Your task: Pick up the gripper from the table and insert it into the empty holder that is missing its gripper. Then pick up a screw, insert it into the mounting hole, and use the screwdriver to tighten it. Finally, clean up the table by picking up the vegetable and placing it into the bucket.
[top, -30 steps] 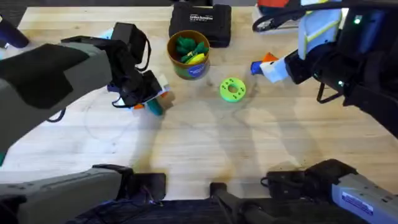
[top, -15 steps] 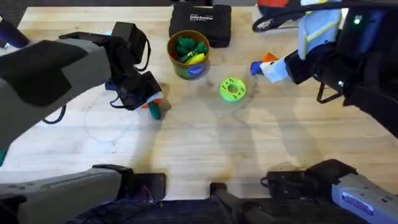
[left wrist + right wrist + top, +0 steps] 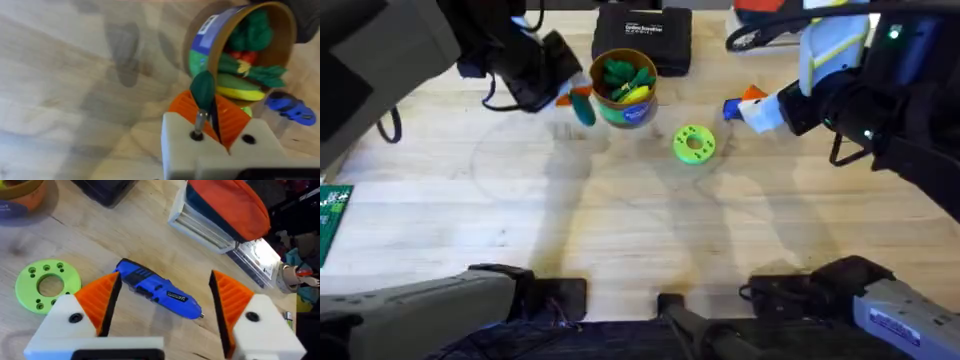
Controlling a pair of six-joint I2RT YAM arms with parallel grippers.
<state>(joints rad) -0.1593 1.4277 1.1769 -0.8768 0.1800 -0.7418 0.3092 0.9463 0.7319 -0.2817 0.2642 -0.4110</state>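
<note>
- My left hand [image 3: 572, 98] grips the vegetable [image 3: 583, 107] just beside the bucket [image 3: 624, 88], its long axis hanging down; the rim lies toward the desk's middle.
- My right hand [image 3: 162, 307] is open above the screwdriver [image 3: 159, 294].

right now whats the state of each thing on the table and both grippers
left gripper: shut on the vegetable, raised beside the bucket
vegetable: held, not yet in the bucket
bucket: upright, already holding green and yellow toys
right gripper: open, hovering over the screwdriver
screwdriver: lying flat on the table, not gripped
lime-green disc: flat on the table
black tool case: closed
</note>
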